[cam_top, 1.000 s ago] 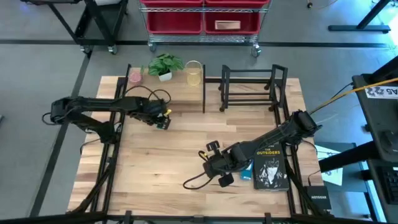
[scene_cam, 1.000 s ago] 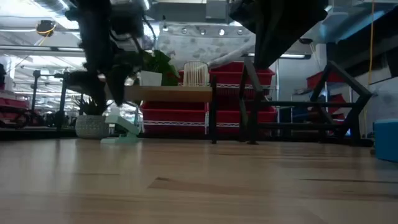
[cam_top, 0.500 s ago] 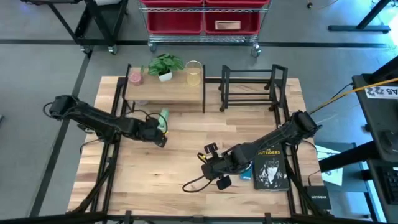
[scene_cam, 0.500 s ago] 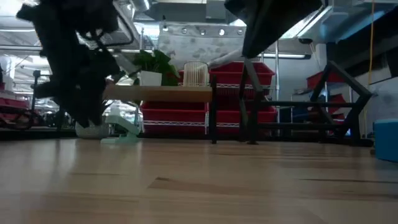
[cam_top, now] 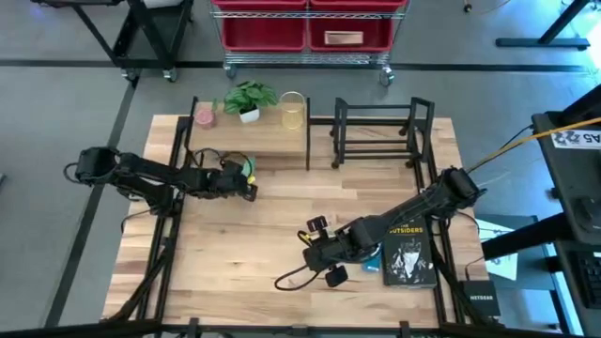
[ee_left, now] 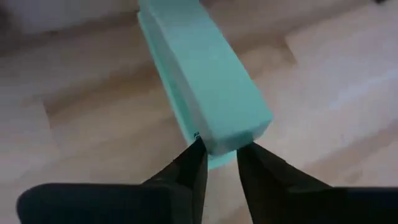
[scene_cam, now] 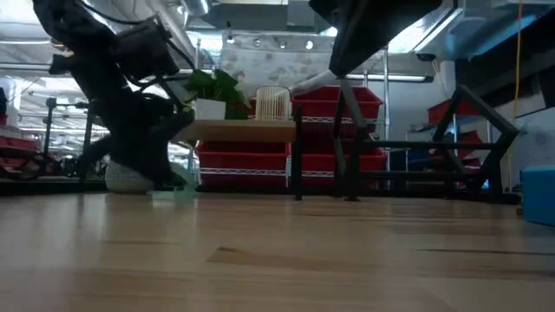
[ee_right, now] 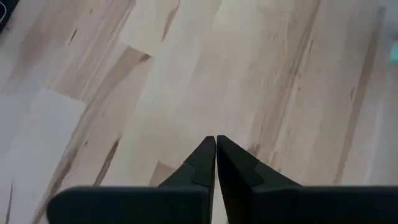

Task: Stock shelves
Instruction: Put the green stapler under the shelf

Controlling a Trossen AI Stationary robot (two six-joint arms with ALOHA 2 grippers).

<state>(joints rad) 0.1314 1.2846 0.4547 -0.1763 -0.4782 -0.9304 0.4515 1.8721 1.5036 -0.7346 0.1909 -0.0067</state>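
Wood shelf (cam_top: 252,141): at the table's far side, left of centre. Its top holds a pink item (cam_top: 204,115), a plant (cam_top: 249,98) and a pale cup (cam_top: 293,111).
Rack (cam_top: 380,133): black open frame, just right of the wood shelf, at the far side too.
Stapler (ee_left: 205,81): mint green, lying on the table in front of the wood shelf's lower tier; in the low view it shows as a green shape (scene_cam: 178,186) by the shelf's left leg.
Left gripper (ee_left: 219,154): low over the table right at the stapler, one finger on each side of its near end, jaws narrowly parted; whether the fingers press on it I cannot tell. In the high view it sits (cam_top: 246,186) just before the wood shelf.
Right gripper (ee_right: 215,144): near the table's front centre, over bare wood, fingers (ee_right: 202,155) pressed together on nothing.
Book (cam_top: 408,250): dark cover, flat at the front right, beside the right arm.
Cart (cam_top: 305,33): red bins, beyond the table.
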